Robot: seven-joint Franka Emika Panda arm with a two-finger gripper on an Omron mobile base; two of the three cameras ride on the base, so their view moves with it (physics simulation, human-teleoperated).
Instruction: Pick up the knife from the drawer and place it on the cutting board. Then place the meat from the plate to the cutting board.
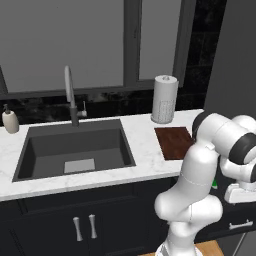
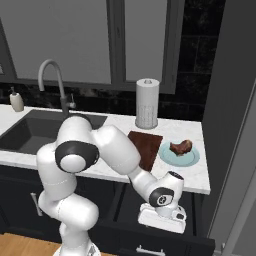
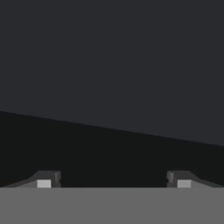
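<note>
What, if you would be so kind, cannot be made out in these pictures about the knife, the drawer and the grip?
- Knife: left base view, a green sliver behind the arm.
- Drawer inside: right base view, blocked by the hand.
- Gripper: hand view, open tips over dark surfaces; nothing identifiable between.
- Meat: right base view, too small for detail.

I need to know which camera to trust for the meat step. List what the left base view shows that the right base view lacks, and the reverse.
Left base view: the grey drain plate and, low on the right, a green speck, perhaps the knife. Right base view: the meat on the plate. Both: the cutting board, paper towel roll, faucet and soap bottle.
</note>
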